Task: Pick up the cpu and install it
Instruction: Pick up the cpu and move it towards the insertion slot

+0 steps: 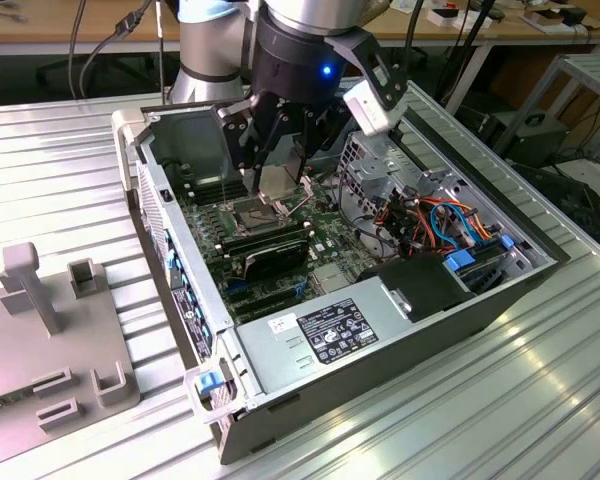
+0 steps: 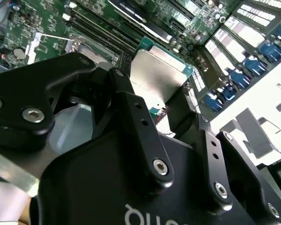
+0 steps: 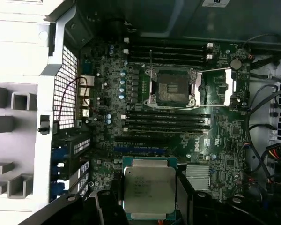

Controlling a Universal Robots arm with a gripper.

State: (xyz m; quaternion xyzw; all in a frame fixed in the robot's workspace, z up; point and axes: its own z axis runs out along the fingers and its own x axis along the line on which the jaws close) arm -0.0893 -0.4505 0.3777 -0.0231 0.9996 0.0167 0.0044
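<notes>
My gripper (image 1: 281,178) hangs inside the open computer case, shut on the cpu (image 1: 278,180), a square chip with a silver lid and green edge. In both wrist views the cpu (image 3: 149,188) (image 2: 158,80) sits between the black fingers (image 2: 131,108), above the green motherboard (image 3: 225,140). The empty cpu socket (image 3: 171,87) lies on the board with its metal retention frame (image 3: 220,89) swung open beside it. In the exterior view the held cpu hovers just above the socket (image 1: 252,212).
The case wall (image 1: 170,250) rises on the exterior view's left, and the power supply (image 1: 330,330) stands at the front. Orange and blue cables (image 1: 440,225) crowd the drive bay on the right. Memory slots (image 3: 166,122) flank the socket. A grey fixture (image 1: 50,330) sits on the table.
</notes>
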